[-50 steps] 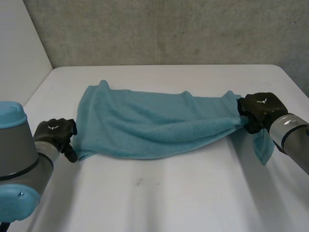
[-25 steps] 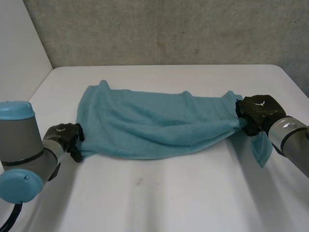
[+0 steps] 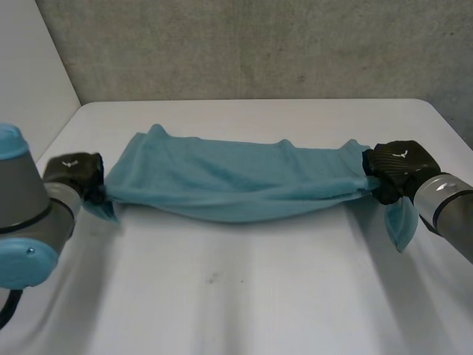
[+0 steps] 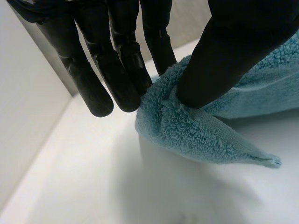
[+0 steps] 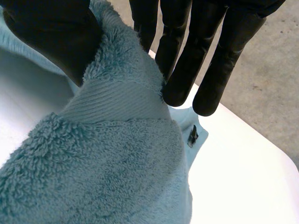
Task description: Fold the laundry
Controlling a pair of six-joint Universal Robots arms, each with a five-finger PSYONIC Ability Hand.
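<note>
The left robot hand [image 3: 74, 171] pinches 1 end of the blue towel [image 3: 236, 181], its thumb [image 4: 219, 60] pressing the bunched cloth against its fingers [image 4: 117, 70]. A loose pointed corner [image 4: 252, 156] pokes out past the pinch. The right robot hand [image 3: 395, 168] has hold of the opposite end in the same way, thumb against fingers with a thick fold of towel between them, and a flap [image 3: 403, 222] hangs down below it. Between the 2 hands the towel is drawn out into a long band across the middle of the white worktop [image 3: 244, 296], its near edge sagging in a shallow curve. A grey wall [image 3: 259, 44] stands behind the worktop.
</note>
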